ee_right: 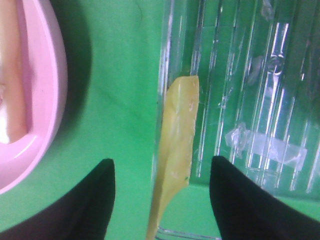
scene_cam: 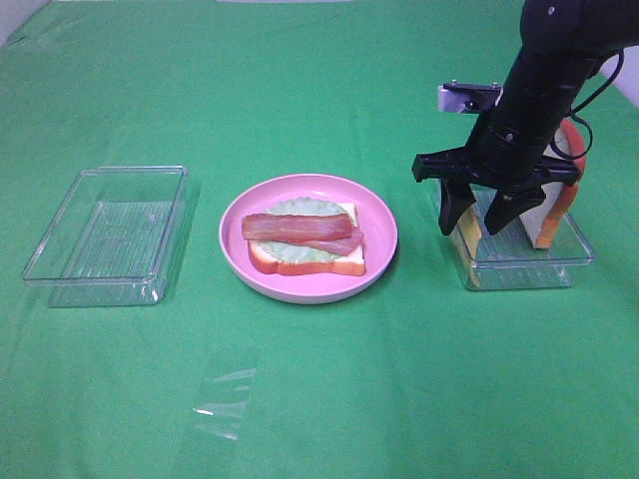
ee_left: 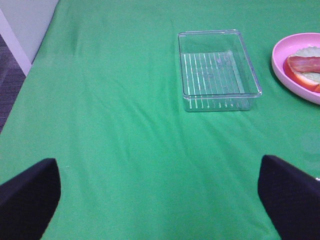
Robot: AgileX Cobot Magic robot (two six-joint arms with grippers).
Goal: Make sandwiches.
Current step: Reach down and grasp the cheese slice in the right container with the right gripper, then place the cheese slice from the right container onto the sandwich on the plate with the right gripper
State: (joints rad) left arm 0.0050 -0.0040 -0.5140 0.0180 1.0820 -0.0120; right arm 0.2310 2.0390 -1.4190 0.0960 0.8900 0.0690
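- My left pincer [ee_left: 157, 175]: over the green cloth [scene_cam: 319, 399], fingers apart, holding nothing.
- Left tray [scene_cam: 105, 235]: clear plastic, nothing showing in it.
- Plate [scene_cam: 235, 239]: holds the sandwich [scene_cam: 305, 241], half built. Bottom bread [scene_cam: 351, 261], lettuce [scene_cam: 300, 253] and bacon [scene_cam: 298, 227] are stacked.
- Right tray [scene_cam: 519, 267]: cheese [scene_cam: 466, 236] stands on edge against the wall nearest the plate. The top bread [scene_cam: 549, 222] leans further in.
- My right pincer [scene_cam: 472, 225]: fingers apart either side of the cheese, not clamped.
- Left to do, I judge: cheese, then top bread.

Bright, even overhead light cast only soft shadows on the green surface [scene_cam: 499, 399], a pale glint lay at the high view's lower centre-left, and the close right wrist view was blurred only at the near fingers.
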